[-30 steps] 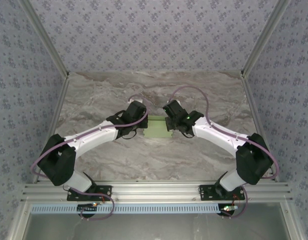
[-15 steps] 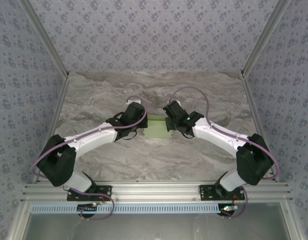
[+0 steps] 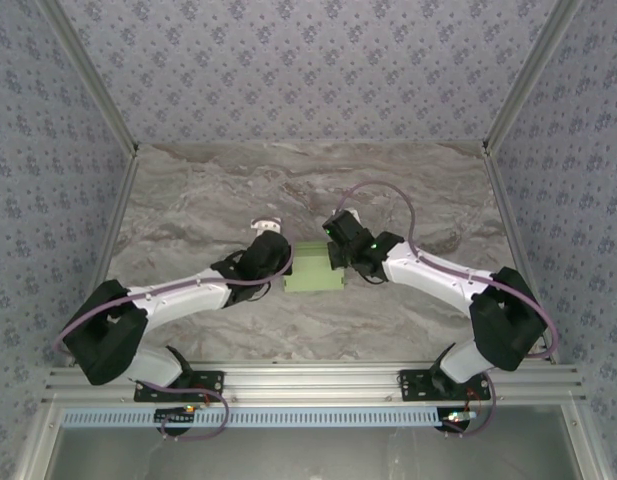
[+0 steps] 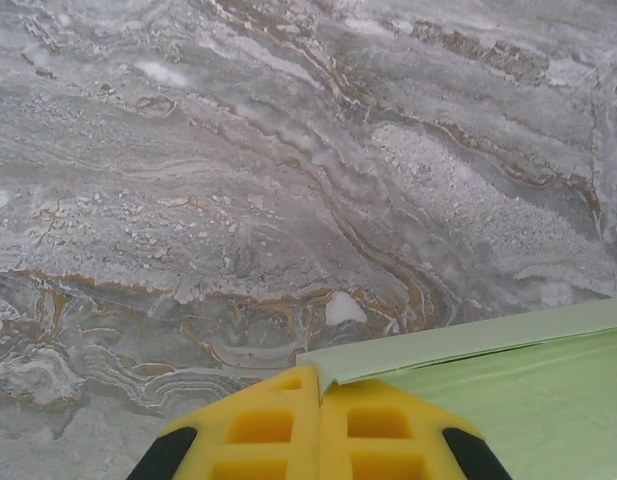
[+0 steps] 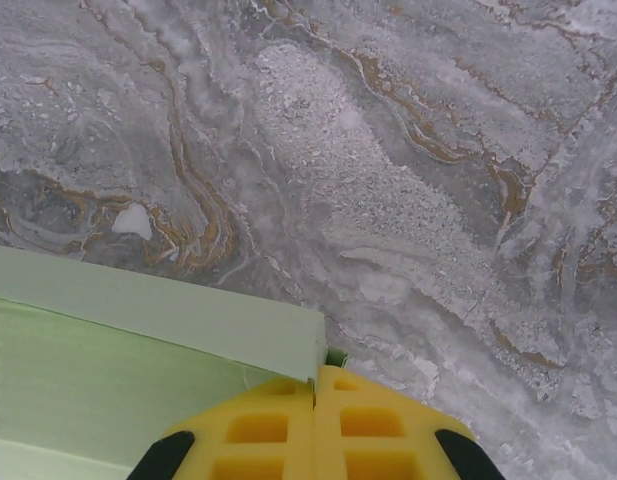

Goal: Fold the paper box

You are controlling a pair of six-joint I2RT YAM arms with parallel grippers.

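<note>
Both tools are clenched with their yellow fingers pressed flat together, and each grips a corner of the paper box [image 3: 313, 268]. In the overhead view the left tool [image 3: 285, 268] meets the box at its 9 o'clock edge and the right tool [image 3: 340, 258] meets it at its 3 o'clock edge, so the pale green card is stretched between them near the middle of the marble desk [image 3: 218, 190]. From the left wrist, the left tool [image 4: 318, 385] has a box [image 4: 508, 400] corner tucked into the seam between its fingers, and the card runs off toward 4 o'clock with a folded strip along its far edge. From the right wrist, the right tool [image 5: 315, 385] pinches the opposite corner in the same way, and the box [image 5: 138, 370] spreads toward 8 o'clock, again with a lighter strip along the far edge. Compared with a second ago, both arms have drawn back toward 6 o'clock, nearer their bases, and the box has come with them. More of its green face is now exposed between the wrists, where before slightly less of it showed. The left elbow also sits lower and farther toward 7 o'clock.
</note>
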